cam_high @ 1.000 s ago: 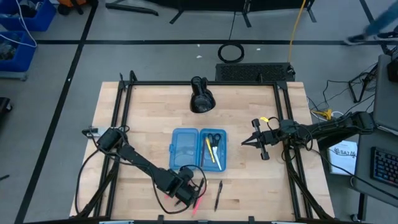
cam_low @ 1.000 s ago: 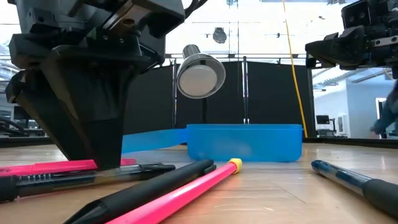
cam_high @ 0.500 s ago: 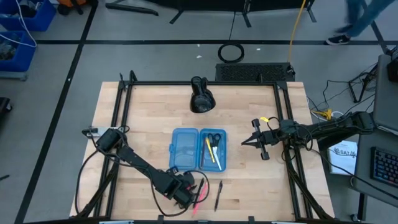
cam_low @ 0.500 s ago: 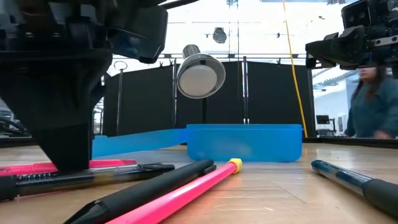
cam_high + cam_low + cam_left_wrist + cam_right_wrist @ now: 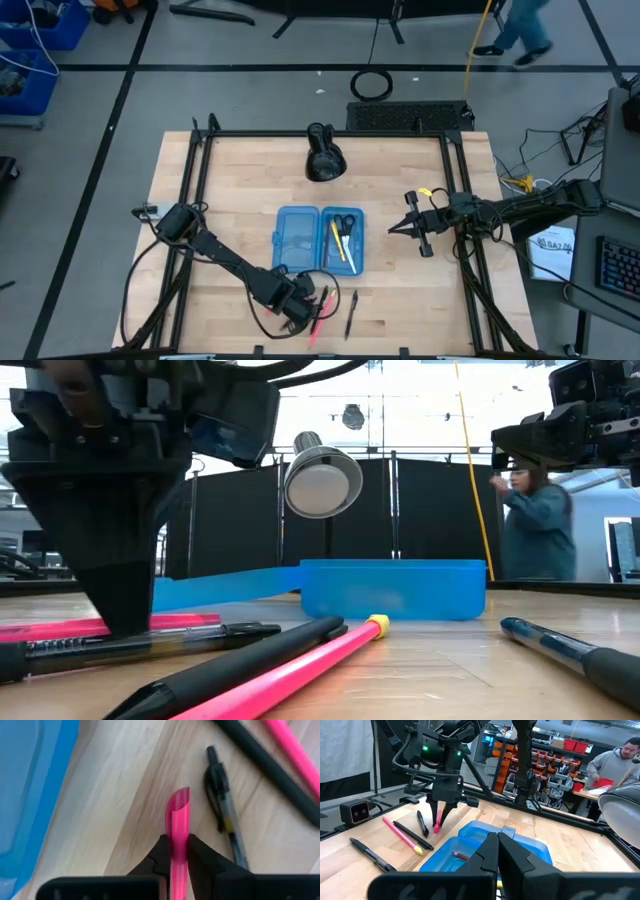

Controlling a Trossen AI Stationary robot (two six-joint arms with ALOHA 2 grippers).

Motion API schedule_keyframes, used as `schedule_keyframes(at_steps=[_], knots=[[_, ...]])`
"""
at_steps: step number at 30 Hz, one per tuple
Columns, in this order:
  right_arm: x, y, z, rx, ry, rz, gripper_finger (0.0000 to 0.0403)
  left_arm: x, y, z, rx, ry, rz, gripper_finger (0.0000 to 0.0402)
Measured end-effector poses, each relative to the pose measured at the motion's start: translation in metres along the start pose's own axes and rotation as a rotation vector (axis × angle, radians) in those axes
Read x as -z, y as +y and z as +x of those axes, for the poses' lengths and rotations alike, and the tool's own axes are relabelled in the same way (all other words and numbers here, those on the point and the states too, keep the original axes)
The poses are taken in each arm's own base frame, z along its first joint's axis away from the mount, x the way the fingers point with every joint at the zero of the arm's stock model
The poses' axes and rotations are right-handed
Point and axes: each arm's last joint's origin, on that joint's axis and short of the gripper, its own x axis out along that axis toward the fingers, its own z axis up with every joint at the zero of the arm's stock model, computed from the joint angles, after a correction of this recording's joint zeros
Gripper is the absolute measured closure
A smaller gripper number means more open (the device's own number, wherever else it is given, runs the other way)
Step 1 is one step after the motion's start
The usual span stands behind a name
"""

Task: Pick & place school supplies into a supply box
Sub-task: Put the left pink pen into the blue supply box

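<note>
On the wooden counter [image 5: 240, 190] near the open supply box [image 5: 318, 239], the left gripper's [image 5: 173, 851] fingers [image 5: 200, 854] clamp a pink highlighter [image 5: 177, 837] lengthwise, tip pointing away.

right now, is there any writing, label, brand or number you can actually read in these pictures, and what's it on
No text here can be read for certain.
White sheet beside the table's right edge: dark printed letters, too blurred to read.
Clear pen and pink pen: no print visible.
Blue box: no label visible.
Red bins in the room behind: any labels are too small to read.
</note>
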Motion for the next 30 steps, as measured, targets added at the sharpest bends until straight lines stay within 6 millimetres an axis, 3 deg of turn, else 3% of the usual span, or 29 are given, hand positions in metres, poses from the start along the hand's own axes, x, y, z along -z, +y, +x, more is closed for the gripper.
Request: schedule_keyframes(at_steps=[7, 23, 30], knots=[[0.0, 0.0, 0.0, 0.0, 0.0, 0.0, 0.0403, -0.007, -0.004, -0.006, 0.024, -0.022, -0.057, 0.035], [0.0, 0.0, 0.0, -0.001, 0.001, 0.015, 0.0403, -0.04, -0.025, -0.072, -0.051, -0.208, -0.031, 0.0353], [0.0, 0.0, 0.0, -0.001, 0.0, 0.015, 0.0403, -0.07, -0.016, -0.102, -0.07, -0.308, -0.167, 0.0356]])
